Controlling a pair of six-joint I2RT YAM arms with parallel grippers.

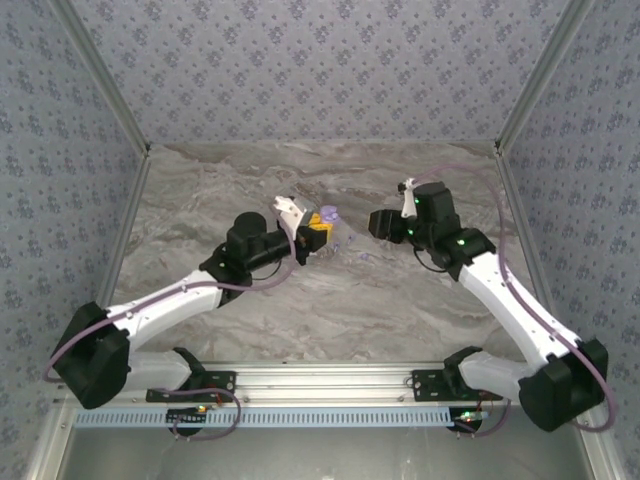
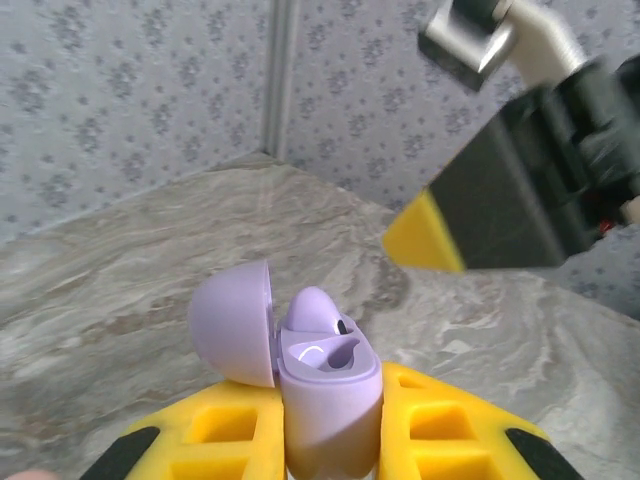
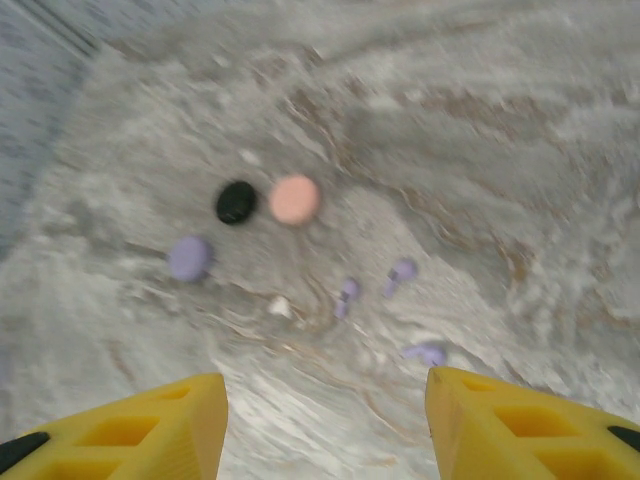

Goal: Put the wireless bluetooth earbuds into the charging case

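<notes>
Marble tabletop (image 1: 330,310), floral walls (image 1: 300,70). Open lilac charging case (image 2: 330,385), one bud (image 2: 312,308) seated, clamped in left gripper (image 2: 330,440). Right gripper (image 3: 325,415) parted, empty, over lilac earbuds (image 3: 400,272). Probably featherlight, slick: pinch across stems.

On my top feed both arms match: the left arm (image 1: 170,300) and the right arm (image 1: 510,290) have white links between chunky black joint housings (image 1: 92,355). A lilac cable (image 1: 545,310) loops along the outside of each. I see small green lights (image 1: 461,241) on the right arm's black wrist section. Black brackets (image 1: 195,380) fix the bases to a ribbed aluminium rail (image 1: 320,378). The left gripper (image 1: 318,232) carries a white piece (image 1: 288,208) behind its yellow fingers (image 2: 450,430). The right gripper (image 3: 325,420) also has yellow fingers, moulded with square pockets and with black inserts (image 3: 20,450) at the outer corners.
</notes>
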